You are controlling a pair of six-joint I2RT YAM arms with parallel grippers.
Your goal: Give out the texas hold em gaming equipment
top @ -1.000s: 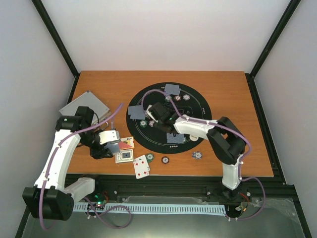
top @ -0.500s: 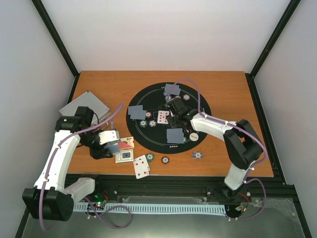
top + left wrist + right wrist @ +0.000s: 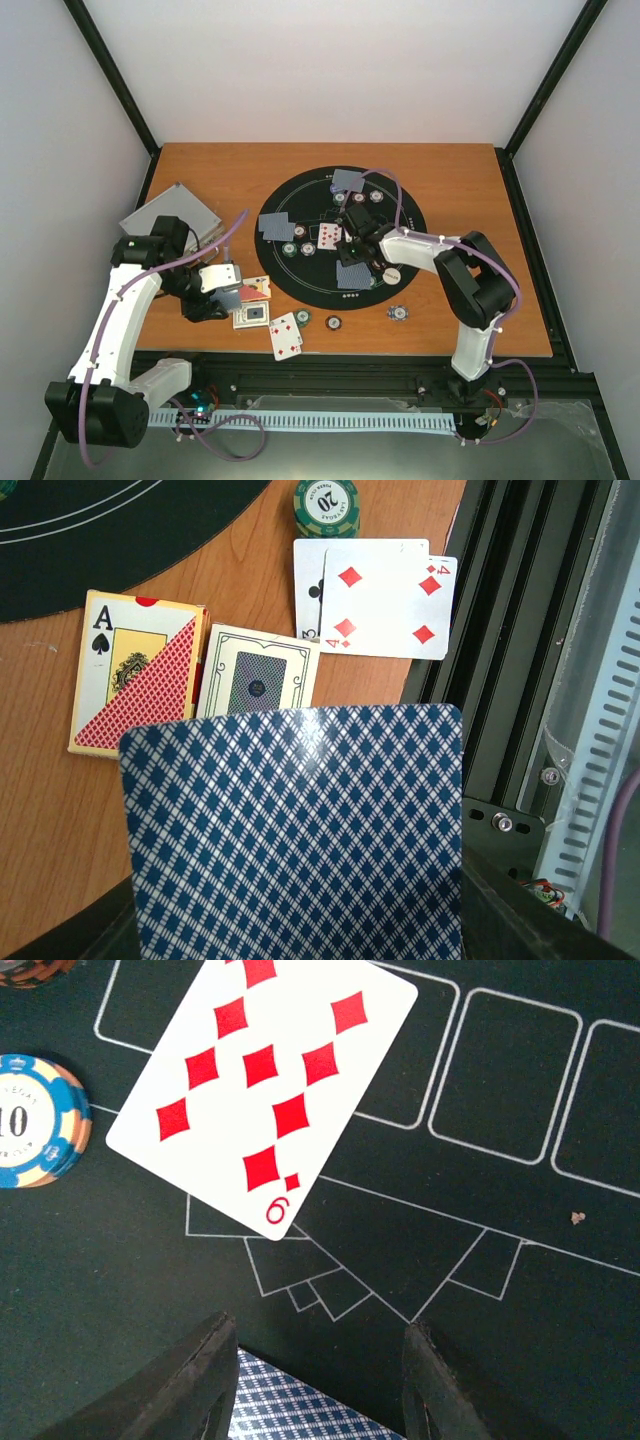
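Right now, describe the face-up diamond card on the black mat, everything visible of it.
The nine of diamonds is a white card with rounded corners, red pips and a red corner index. It lies flat, face up on the black mat, skewed across its printed white outlines. One end runs out of the right wrist view. Only the mat visibly touches it; the blue chip lies apart.

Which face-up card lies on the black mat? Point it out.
The white nine of diamonds card; the four of diamonds card and the one beneath it lie on the brown wooden table instead.
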